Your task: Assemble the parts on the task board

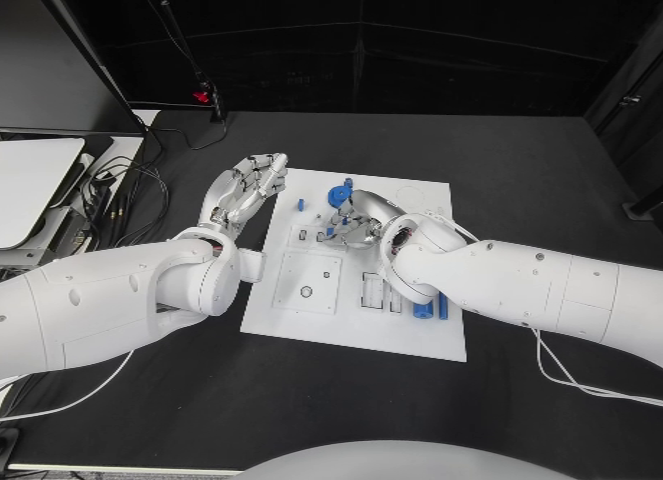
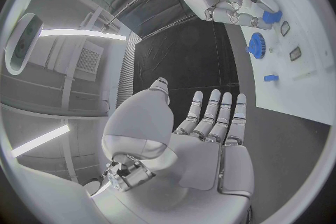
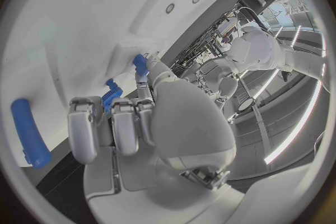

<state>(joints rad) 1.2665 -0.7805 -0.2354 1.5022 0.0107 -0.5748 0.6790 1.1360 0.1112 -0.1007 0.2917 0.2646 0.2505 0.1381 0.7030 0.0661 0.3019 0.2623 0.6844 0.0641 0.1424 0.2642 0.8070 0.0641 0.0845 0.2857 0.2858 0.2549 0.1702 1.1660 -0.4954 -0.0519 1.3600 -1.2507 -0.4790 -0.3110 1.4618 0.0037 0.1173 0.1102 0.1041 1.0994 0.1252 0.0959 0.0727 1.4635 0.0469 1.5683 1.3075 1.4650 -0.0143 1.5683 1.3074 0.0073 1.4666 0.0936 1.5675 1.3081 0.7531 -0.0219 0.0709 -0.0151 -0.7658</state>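
The white task board [image 1: 281, 320] lies in the middle of the black table. My right hand [image 1: 363, 216] hovers over its far part with the fingers curled in, pinching a small blue part [image 2: 269, 15] between thumb and fingertips; that part [image 3: 140, 64] also shows at the thumb tip in the right wrist view. A blue gear [image 2: 257, 45] stands on the board just beside that hand, and a small blue piece [image 2: 271, 77] lies nearby. My left hand [image 1: 248, 190] floats by the board's far left corner, fingers slightly bent and close together, holding nothing.
More blue parts [image 1: 425, 308] lie beside slots at the board's near right, next to a square recessed plate [image 1: 310, 283]. A long blue peg [image 3: 29, 134] lies on the board near my right hand. A white device [image 1: 21, 185] and cables [image 1: 122, 190] sit at the table's left.
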